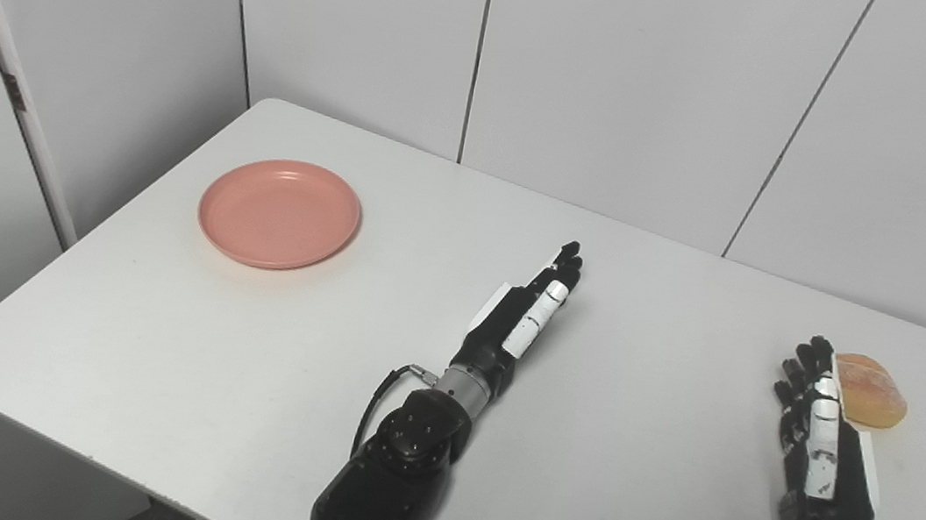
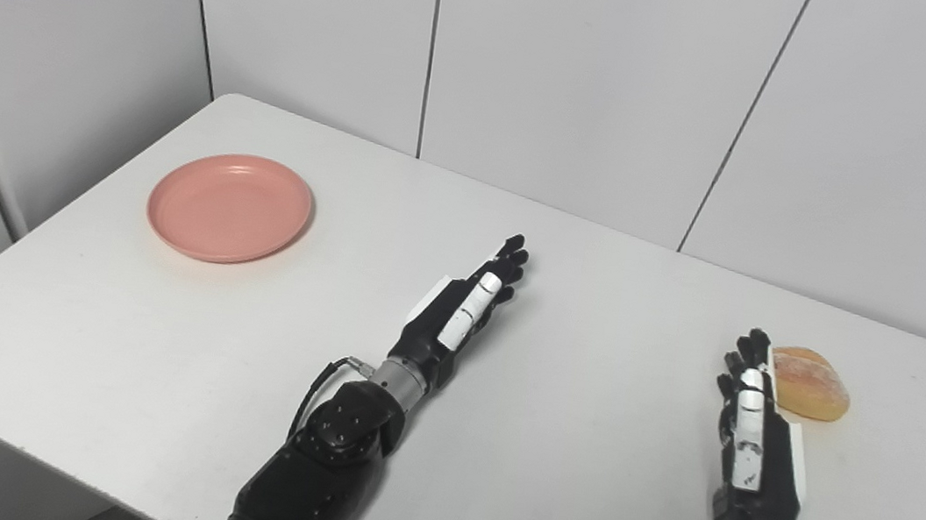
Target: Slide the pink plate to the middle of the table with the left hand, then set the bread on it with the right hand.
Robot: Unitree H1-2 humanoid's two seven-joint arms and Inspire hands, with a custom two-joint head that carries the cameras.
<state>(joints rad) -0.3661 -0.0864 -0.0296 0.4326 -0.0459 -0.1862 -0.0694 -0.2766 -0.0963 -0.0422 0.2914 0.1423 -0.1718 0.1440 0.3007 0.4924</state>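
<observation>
You had bright, even, diffuse light from overhead. The white table [image 1: 152, 346] showed no harsh glare. Shadows were soft and faint: a thin one under the pink plate [image 1: 280, 213], another just beyond the left hand's fingers [image 1: 564, 268]. Focus was sharp, with slight compression grain.

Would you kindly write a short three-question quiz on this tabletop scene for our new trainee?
1. True or false: the bread already lies on the pink plate.
2. Which hand is nearer the bread? A) left hand B) right hand
3. Fill in: the plate sits near the table's far ____ corner.

Key
1. False: the plate is bare, and the bread lies on the table beside the right hand.
2. B
3. left
</observation>
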